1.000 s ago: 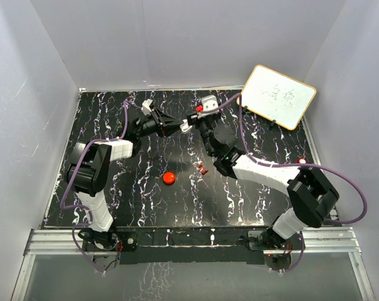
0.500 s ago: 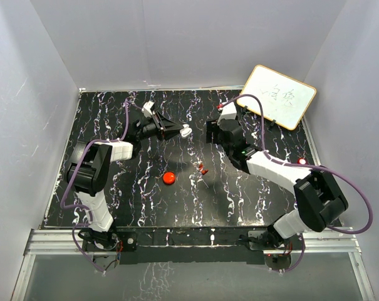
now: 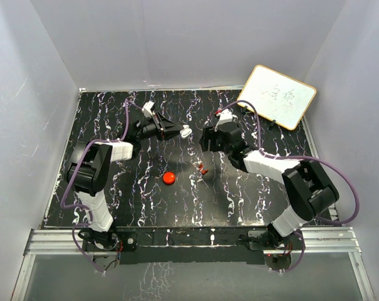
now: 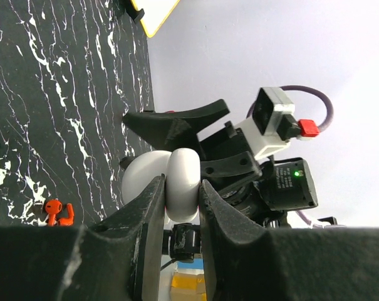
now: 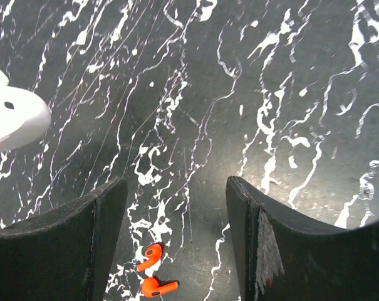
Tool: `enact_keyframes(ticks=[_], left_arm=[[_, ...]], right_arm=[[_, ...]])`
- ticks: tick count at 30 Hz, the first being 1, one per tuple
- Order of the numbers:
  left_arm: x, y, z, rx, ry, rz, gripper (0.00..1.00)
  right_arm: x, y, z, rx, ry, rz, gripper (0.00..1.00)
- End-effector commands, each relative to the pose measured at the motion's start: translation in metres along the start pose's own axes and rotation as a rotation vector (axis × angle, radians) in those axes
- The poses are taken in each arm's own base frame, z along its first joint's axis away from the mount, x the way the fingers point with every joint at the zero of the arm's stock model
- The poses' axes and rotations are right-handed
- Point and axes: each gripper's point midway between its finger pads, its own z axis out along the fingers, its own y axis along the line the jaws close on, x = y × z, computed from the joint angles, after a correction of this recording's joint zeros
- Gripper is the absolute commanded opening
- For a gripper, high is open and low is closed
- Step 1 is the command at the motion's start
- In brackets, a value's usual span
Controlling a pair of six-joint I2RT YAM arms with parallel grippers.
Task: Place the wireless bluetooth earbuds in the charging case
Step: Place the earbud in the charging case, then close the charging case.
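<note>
My left gripper (image 3: 183,132) is held above the back of the table, shut on a white rounded charging case (image 3: 187,132), which shows two lobes between the jaws (image 4: 183,185). Two small red earbuds (image 3: 203,169) lie side by side on the black marbled table. In the right wrist view the earbuds (image 5: 153,256) sit low, just inside the left finger. My right gripper (image 5: 176,188) is open and empty above the table, its tips (image 3: 205,140) right of the case and behind the earbuds. A round red puck (image 3: 169,178) lies left of the earbuds.
A whiteboard (image 3: 278,96) with a wooden frame leans at the back right corner. Grey walls enclose the table on three sides. The right wrist with its white camera block (image 4: 274,122) hangs just beyond the held case.
The right gripper has drawn away from the white case, moving right and then lower over the table, jaws standing wide. The left gripper and the case have stayed put.
</note>
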Motion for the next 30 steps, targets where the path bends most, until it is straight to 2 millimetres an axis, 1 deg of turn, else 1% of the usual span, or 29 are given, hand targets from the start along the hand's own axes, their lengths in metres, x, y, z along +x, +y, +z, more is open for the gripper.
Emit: enact_keyframes(ticks=[1, 4, 8, 14, 17, 22, 27, 30], left_arm=[[0.006, -0.012, 0.000, 0.057, 0.027, 0.026, 0.00], [0.008, -0.014, 0.000, 0.066, 0.042, 0.021, 0.00], [0.012, -0.008, 0.001, 0.047, 0.057, 0.023, 0.00], [0.015, -0.003, 0.001, 0.063, 0.064, 0.003, 0.00], [0.017, -0.003, 0.001, 0.083, 0.071, -0.016, 0.00], [0.017, 0.001, 0.002, 0.075, 0.073, -0.022, 0.00], [0.017, 0.005, 0.003, 0.071, 0.070, -0.027, 0.00], [0.015, 0.002, 0.004, 0.085, 0.066, -0.032, 0.00]], right_arm=[[-0.017, 0.019, 0.010, -0.090, -0.055, 0.031, 0.62], [-0.018, 0.019, 0.016, -0.102, -0.058, 0.032, 0.62], [-0.017, 0.020, 0.026, -0.123, -0.044, 0.040, 0.62], [-0.017, 0.029, 0.034, -0.177, -0.045, 0.060, 0.62], [-0.016, 0.028, 0.037, -0.179, -0.042, 0.066, 0.63], [-0.018, 0.027, 0.038, -0.178, -0.047, 0.071, 0.63], [-0.021, 0.030, 0.036, -0.199, -0.050, 0.072, 0.63], [-0.021, 0.034, 0.037, -0.221, -0.053, 0.076, 0.63]])
